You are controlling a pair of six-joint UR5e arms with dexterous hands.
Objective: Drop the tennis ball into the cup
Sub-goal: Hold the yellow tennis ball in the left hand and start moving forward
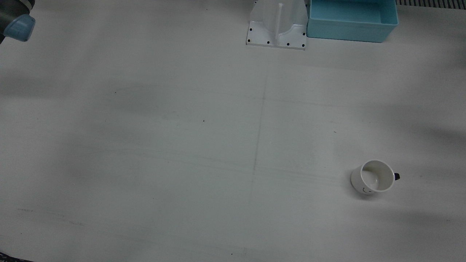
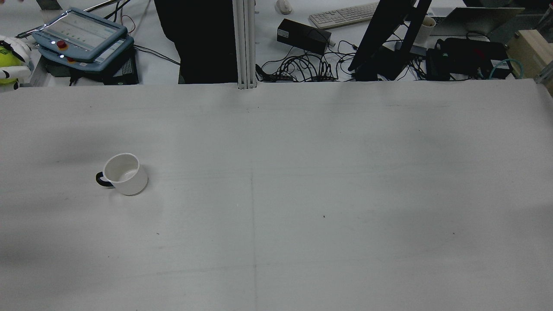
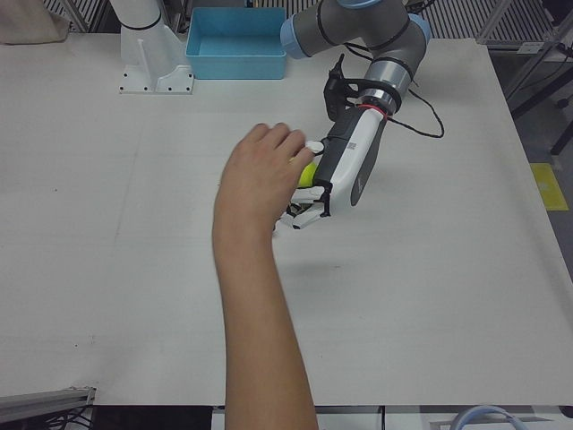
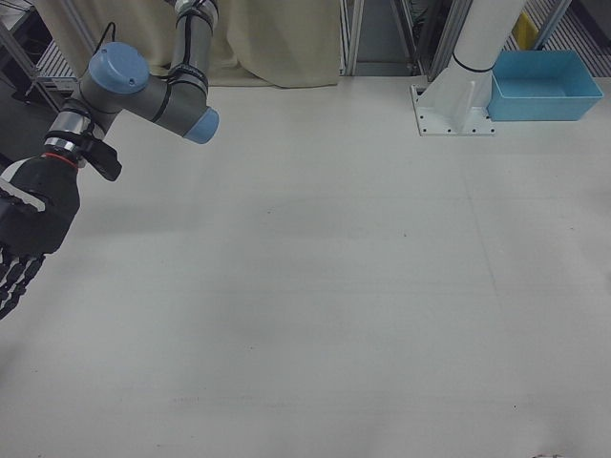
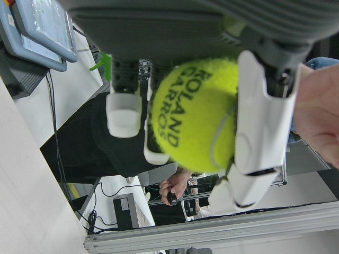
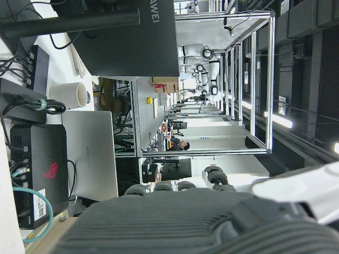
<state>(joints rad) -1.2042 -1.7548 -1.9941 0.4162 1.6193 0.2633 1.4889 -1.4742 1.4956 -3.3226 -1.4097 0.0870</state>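
A yellow-green tennis ball sits in my left hand, with white fingers curled on both sides of it. A person's hand is on the ball from the other side. In the rear view the ball and hand are at the far left edge, well beyond the cup. The white cup with a dark handle stands upright and empty on the table; it also shows in the front view. My right hand hangs empty with its fingers apart at the table's side.
A person's bare forearm reaches across the table's front half. A blue bin and a white arm pedestal stand at the robot's edge. A teach pendant lies beyond the far edge.
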